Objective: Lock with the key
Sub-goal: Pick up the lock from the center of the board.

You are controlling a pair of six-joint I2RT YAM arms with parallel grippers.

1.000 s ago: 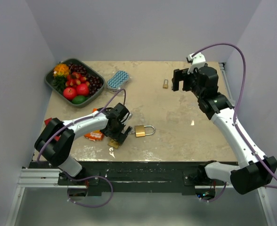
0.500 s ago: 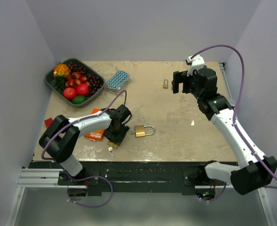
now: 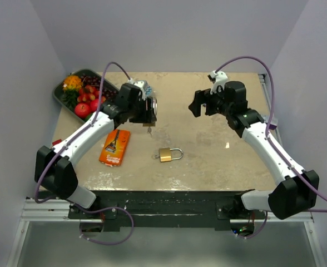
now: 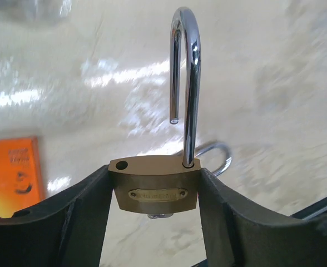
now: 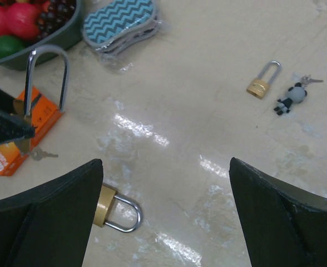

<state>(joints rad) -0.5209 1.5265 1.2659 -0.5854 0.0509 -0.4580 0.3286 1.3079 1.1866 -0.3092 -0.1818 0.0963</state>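
Three padlocks: the held lock (image 4: 154,186) is gripped by its brass body between the left fingers (image 4: 85,211), raised above the tabletop (image 3: 219,161); a second lock (image 3: 169,154) lies near the middle; a small lock (image 5: 262,80) lies well apart, beside a panda keyring (image 5: 290,99).
Shackle: swung open, its free end clear of the hole in the body.
Key (image 5: 40,154): seen dangling under the held lock, apparently seated in the keyhole.
Right fingers (image 5: 52,217): spread wide, nothing held, aimed toward the held lock.
Risk: the held lock could be twisted out of the grip if the shackle is pushed off-line; the key could be knocked loose.
Writing: a stamped plate on the body is blurred; print on the orange packet (image 3: 114,147) cannot be read.
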